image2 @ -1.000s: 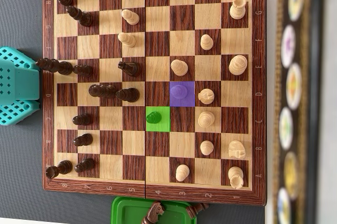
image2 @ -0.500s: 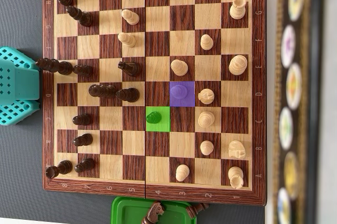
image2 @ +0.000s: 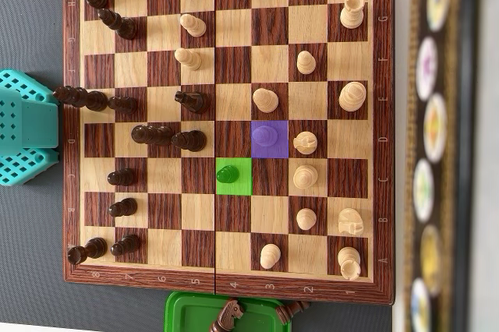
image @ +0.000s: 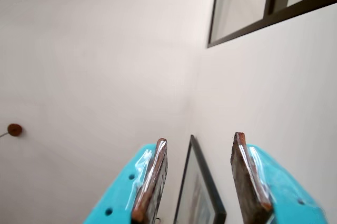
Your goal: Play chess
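The wooden chessboard (image2: 226,287) fills the overhead view. Dark pieces (image2: 168,136) stand mostly on its left half and light pieces (image2: 305,176) on its right half. A green-tinted piece (image2: 228,174) sits on a green square, and a purple-tinted piece (image2: 267,136) on a purple square diagonally up and right of it. The teal arm (image2: 27,125) rests off the board's left edge. In the wrist view my gripper (image: 200,138) is partly open, its brown-padded fingers (image: 152,182) a little apart and empty. It points at a pale wall, not the board.
A green tray (image2: 187,312) below the board holds a dark captured piece (image2: 228,315). A blurred dark strip with round discs (image2: 433,137) runs down the right side. In the wrist view, a framed picture (image: 202,192) and a dark window frame (image: 247,21) hang on the wall.
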You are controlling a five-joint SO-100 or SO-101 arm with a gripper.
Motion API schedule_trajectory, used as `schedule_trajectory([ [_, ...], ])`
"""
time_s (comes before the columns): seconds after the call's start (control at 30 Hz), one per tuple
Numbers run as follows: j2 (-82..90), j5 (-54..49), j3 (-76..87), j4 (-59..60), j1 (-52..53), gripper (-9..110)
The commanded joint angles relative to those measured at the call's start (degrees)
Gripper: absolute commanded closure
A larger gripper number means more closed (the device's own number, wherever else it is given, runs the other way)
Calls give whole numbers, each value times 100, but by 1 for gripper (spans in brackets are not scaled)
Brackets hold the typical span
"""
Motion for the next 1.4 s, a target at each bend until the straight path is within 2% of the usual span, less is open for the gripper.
schedule_trajectory([
  [0.0,-53,26,114,-18,-35,83],
  [1.13,-53,-18,114,-9,-35,83],
  [1.37,-62,-35,-141,457,26,84],
])
